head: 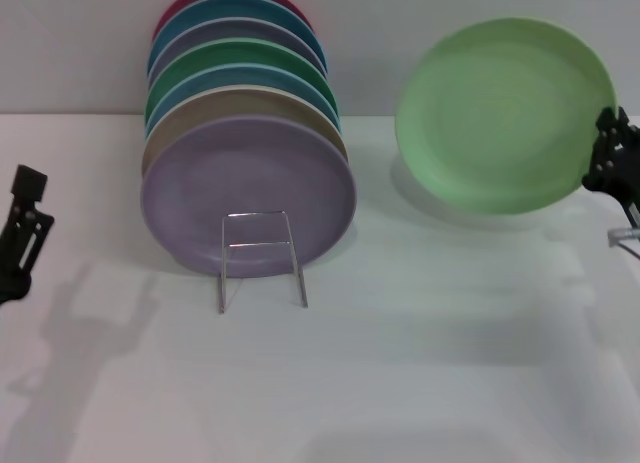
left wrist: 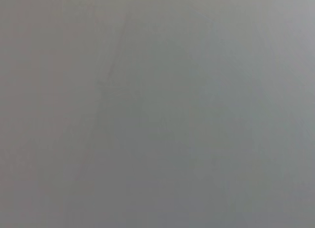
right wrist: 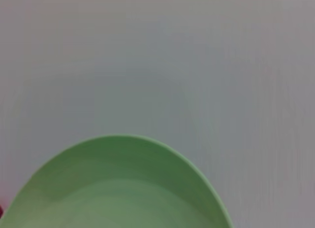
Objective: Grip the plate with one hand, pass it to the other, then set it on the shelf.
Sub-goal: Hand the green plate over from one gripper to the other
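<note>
Right claw [head: 606, 155] clamps plate [head: 503, 113] (rim only).

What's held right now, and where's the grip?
The right end effector holds the light green plate by its right rim, lifted above the table. The left end effector holds nothing.

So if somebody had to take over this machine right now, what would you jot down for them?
Right gripper: shut on the plate by its edge, holding it in the air, tilted, right of the shelf.
Left gripper: far left, raised, holding nothing.
The shelf already carries a row of other plates, lavender plate in front.
Done: pickup.
Left: handover to the left gripper, then racking.
</note>
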You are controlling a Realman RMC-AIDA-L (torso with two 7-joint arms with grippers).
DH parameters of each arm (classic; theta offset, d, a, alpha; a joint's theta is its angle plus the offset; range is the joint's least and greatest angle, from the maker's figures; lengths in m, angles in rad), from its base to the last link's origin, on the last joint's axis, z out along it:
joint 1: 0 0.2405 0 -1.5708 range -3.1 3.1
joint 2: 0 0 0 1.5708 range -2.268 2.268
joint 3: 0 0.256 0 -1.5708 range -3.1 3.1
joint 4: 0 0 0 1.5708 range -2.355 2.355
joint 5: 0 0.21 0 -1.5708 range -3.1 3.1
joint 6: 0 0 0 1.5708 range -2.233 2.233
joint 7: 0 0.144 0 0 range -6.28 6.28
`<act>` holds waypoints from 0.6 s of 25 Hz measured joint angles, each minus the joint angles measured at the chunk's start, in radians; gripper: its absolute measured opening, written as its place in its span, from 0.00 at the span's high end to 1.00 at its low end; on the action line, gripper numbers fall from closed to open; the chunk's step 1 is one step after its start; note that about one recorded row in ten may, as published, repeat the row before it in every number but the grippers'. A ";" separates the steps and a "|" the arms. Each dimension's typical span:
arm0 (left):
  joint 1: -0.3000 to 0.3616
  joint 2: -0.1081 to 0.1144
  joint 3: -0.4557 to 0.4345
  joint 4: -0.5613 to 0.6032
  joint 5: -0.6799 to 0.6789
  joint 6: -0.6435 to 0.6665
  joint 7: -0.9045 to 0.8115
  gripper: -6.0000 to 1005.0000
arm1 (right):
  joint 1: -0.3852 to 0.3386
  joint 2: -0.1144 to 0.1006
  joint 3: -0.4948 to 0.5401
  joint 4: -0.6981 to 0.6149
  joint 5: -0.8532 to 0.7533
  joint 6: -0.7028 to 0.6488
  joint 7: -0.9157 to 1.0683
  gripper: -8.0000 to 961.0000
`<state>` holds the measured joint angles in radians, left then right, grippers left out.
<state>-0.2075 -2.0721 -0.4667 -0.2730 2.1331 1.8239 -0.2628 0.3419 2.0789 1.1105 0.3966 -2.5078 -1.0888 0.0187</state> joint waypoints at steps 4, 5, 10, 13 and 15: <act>0.011 -0.001 0.093 0.000 0.001 0.041 -0.001 0.23 | -0.083 0.006 -0.072 0.003 0.000 -0.114 0.001 0.97; 0.011 -0.001 0.093 0.000 0.001 0.041 -0.001 0.23 | -0.083 0.006 -0.072 0.003 0.000 -0.114 0.001 0.97; 0.019 -0.002 0.144 -0.003 0.000 0.011 0.010 0.23 | -0.176 0.011 -0.153 0.015 0.006 -0.220 0.000 0.97; 0.020 -0.002 0.176 -0.010 0.001 -0.044 0.029 0.24 | -0.221 0.011 -0.211 0.022 0.008 -0.277 -0.016 0.97; 0.019 -0.003 0.197 -0.015 0.001 -0.076 0.046 0.24 | -0.246 0.012 -0.249 0.030 0.008 -0.300 -0.048 0.97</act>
<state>-0.1889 -2.0752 -0.2702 -0.2877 2.1338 1.7481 -0.2170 0.0955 2.0914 0.8614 0.4263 -2.4998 -1.3885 -0.0291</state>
